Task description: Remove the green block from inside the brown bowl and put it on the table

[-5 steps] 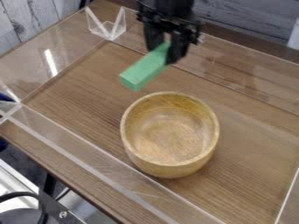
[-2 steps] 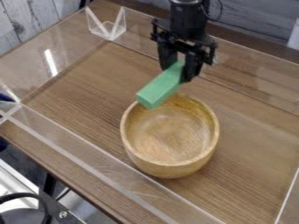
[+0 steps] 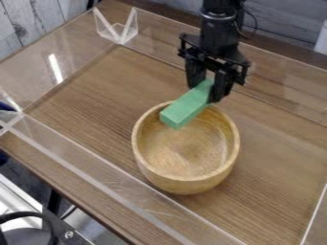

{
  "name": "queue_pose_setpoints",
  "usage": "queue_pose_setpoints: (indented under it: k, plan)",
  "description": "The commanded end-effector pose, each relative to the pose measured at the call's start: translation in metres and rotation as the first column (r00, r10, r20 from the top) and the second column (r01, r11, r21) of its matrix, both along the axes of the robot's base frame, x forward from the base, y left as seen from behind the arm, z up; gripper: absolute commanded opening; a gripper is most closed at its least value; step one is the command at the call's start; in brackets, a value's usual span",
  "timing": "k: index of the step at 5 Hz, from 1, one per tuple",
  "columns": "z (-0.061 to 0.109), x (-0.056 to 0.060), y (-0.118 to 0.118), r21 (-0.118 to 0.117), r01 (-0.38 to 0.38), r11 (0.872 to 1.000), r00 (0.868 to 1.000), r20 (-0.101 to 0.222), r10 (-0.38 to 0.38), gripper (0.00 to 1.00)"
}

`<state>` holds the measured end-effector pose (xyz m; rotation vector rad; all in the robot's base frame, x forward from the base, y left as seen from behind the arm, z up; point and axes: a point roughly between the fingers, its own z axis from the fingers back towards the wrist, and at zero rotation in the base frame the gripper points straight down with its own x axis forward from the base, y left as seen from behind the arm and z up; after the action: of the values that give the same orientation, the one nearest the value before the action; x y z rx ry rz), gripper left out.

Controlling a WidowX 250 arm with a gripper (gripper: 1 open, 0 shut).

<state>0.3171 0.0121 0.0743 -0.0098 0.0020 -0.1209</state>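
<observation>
My gripper (image 3: pixel 212 86) points straight down, shut on the upper end of the green block (image 3: pixel 185 108). The block hangs tilted, its lower end slanting down to the left over the far inner edge of the brown bowl (image 3: pixel 192 178). Whether the block touches the rim I cannot tell. The bowl stands on the table (image 3: pixel 90 105), in front of and below the gripper, and its inside shows only bare wood grain.
Low clear acrylic walls (image 3: pixel 71 158) edge the tabletop at the front and left. A clear angled bracket (image 3: pixel 118 27) stands at the back left corner. A dark cable (image 3: pixel 23 225) loops below the table's front left edge.
The gripper has carried the green block to the right and downward, from above the table behind and left of the bowl to over the bowl's far rim.
</observation>
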Motion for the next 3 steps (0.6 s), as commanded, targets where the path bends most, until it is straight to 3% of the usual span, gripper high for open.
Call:
queue_pose_setpoints:
  k: [1, 3]
  plan:
    - [0.014, 0.014, 0.011, 0.011, -0.016, 1.000, 0.998, 0.061, 0.015, 0.00]
    - [0.009, 0.022, 0.044, 0.021, -0.061, 0.998, 0.996, 0.061, 0.060, 0.00]
